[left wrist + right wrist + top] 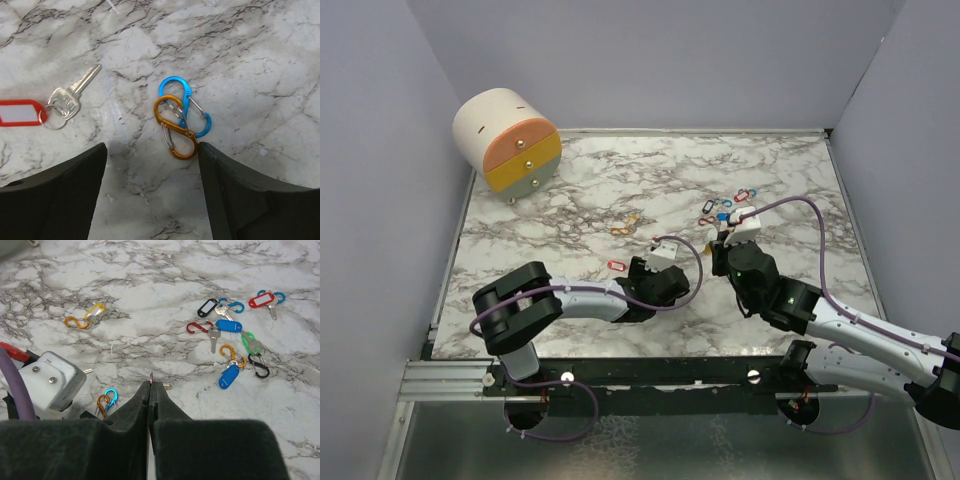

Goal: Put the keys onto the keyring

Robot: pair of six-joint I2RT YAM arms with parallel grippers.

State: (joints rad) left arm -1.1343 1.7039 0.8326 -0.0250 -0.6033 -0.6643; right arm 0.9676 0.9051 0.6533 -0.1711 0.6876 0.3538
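Observation:
My left gripper [152,148] is open and low over the marble, in the top view [642,268] at centre. An orange carabiner [175,128] linked with a blue one [186,102] lies just ahead, touching the right finger [235,190]. A key with a red tag [20,112] lies to their left. My right gripper [150,385] is shut on a thin metal piece [151,376] seen edge-on; I cannot tell what it is. A cluster of tagged keys and carabiners [229,325] lies ahead to its right, seen from above [725,205] too.
A yellow tag on an orange carabiner [95,314] lies apart at the far left, also in the top view [625,227]. A round drawer box [508,140] stands at the back left corner. Grey walls [380,200] enclose the table.

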